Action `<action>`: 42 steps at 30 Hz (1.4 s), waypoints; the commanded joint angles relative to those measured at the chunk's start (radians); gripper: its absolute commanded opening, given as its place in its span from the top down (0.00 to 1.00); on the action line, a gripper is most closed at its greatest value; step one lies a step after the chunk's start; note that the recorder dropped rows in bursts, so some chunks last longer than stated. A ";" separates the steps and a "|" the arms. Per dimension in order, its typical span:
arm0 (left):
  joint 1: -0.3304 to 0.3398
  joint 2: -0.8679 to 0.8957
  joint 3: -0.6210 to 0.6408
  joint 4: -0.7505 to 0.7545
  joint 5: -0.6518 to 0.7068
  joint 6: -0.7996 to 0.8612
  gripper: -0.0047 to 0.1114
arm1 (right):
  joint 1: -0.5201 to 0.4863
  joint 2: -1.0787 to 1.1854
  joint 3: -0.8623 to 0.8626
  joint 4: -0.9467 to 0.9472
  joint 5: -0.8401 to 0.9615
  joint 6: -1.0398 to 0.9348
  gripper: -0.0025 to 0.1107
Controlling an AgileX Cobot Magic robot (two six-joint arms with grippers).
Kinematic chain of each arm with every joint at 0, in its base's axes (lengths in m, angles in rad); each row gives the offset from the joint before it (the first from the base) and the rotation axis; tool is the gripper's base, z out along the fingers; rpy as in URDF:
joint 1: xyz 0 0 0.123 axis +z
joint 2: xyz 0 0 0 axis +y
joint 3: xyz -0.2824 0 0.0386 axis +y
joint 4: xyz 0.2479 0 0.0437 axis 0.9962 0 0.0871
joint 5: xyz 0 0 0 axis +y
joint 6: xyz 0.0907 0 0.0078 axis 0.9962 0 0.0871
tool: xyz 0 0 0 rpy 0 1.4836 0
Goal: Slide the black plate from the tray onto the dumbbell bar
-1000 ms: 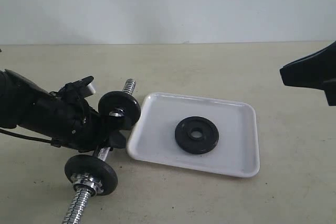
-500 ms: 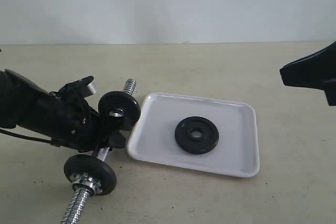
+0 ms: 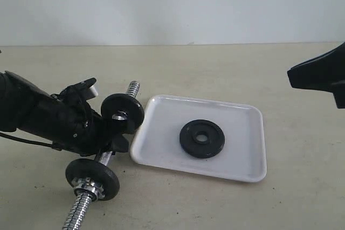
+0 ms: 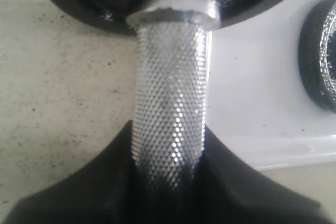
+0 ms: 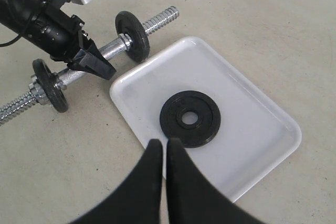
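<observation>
The black plate point(image 3: 202, 138) lies alone mid-tray point(image 3: 245, 152), open from above and from the right. The dumbbell bar point(image 3: 132, 88) and left tool point(image 3: 110, 139) crowd the tray's left edge.

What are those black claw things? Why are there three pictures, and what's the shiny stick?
It's a robot with two arms. Each arm ends in a pincher called a gripper. One picture comes from a camera standing off to the side, which sees the whole table. The other two come from little cameras on the robot's wrists, looking out past the pinchers.

The shiny stick is a dumbbell bar, for lifting weights. It carries a black disc and a second disc. The left gripper is pinched round the bar's rough middle, holding it.

Beside the bar lies a white tray with one more black plate flat inside it. The right gripper is closed, holds nothing and hangs in the air, apart from the tray.
</observation>
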 commanded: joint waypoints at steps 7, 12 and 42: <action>-0.002 0.010 0.008 0.031 -0.037 0.011 0.92 | 0.001 0.000 -0.005 0.002 0.001 -0.002 0.98; -0.002 0.010 0.008 0.053 -0.050 0.011 0.92 | 0.001 0.000 -0.005 0.002 0.001 -0.002 0.98; 0.001 0.008 0.008 0.178 -0.204 0.011 0.92 | 0.001 0.000 -0.004 -0.003 0.003 -0.002 0.98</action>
